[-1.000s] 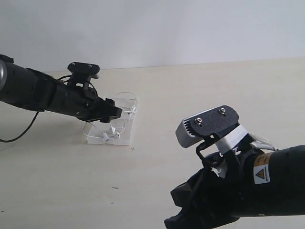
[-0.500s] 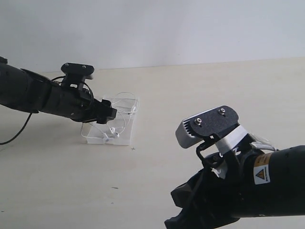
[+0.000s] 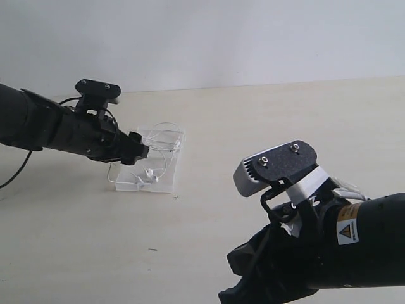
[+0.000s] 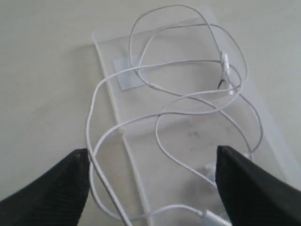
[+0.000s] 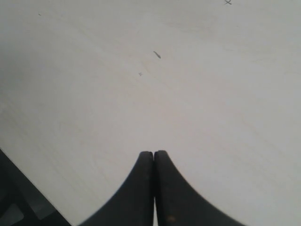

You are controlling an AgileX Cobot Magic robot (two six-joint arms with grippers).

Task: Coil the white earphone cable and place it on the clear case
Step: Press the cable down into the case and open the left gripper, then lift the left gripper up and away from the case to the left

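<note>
Pale beige table [image 3: 266,126] fills the exterior view under a plain white wall. On its left half lies the clear case [image 3: 166,183], flat, with the white earphone cable [image 3: 166,152] lying in loose loops on top of it and the two earbuds [image 3: 149,179] near the case's nearer end. The left arm [image 3: 50,123] reaches in from the left, and the left gripper [image 3: 140,152] hangs just above the case's left edge; from this angle its jaws are hard to read. The right arm [image 3: 354,247] sits low in the foreground, well apart from the case, with its wrist camera [image 3: 275,168] on top.

The left wrist view looks down on the case between two black fingers [image 4: 56,188] that stand wide apart with nothing between them. The cable runs in several overlapping loops across the clear plastic, crossing a small white patch [image 4: 126,74] near one end. The inline remote [image 4: 225,61] lies near one long edge. One loop seems to spill over the other long edge onto the table.

The right wrist view shows the right gripper [image 5: 154,155] with its jaws pressed together, holding nothing, above bare table that carries only a few small dark specks [image 5: 156,54].
</note>
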